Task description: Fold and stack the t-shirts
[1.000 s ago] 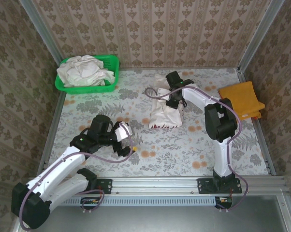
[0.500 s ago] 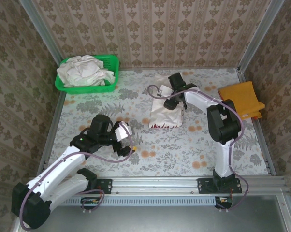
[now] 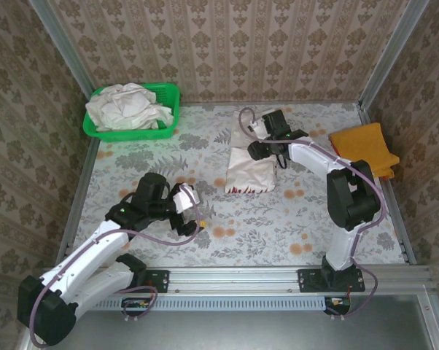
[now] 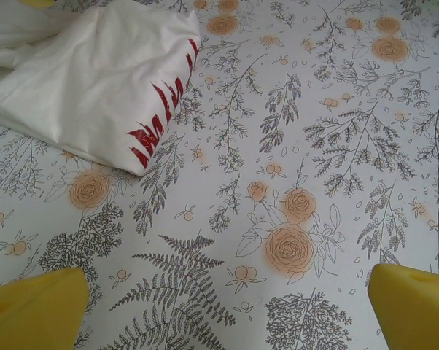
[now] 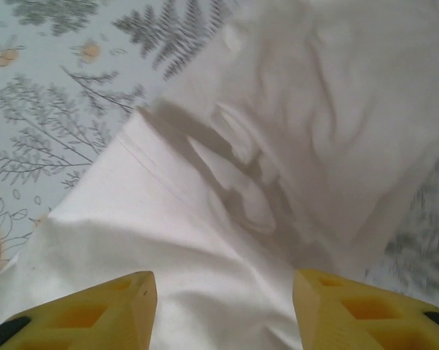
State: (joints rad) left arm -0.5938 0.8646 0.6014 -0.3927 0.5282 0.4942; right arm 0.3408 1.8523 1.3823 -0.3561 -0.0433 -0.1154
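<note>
Hovering with its yellow fingers (image 5: pixel 103 310) parted and nothing between them, the right gripper (image 5: pixel 223 295) hangs just above the rumpled far end of the printed t-shirt (image 3: pixel 250 175), which lies partly folded mid-table with its red lettering (image 4: pixel 157 124) along the near edge. The danger, by the look of it, sits right under those fingers: a loose crease could snag on a fingertip as the arm lifts or closes, dragging the top layer and spilling the fold open. A one-sided pinch would likely let the lower layers sag or slide out on the way to the orange t-shirt (image 3: pixel 362 146), folded at the table's right edge. The left gripper (image 4: pixel 223 310), spread wide and empty over the flowered tablecloth (image 3: pixel 278 226), is well apart from the shirt and in no position to steady it, while more off-white t-shirts (image 3: pixel 128 108) wait heaped in the green basket (image 3: pixel 168 93) at the far left corner
</note>
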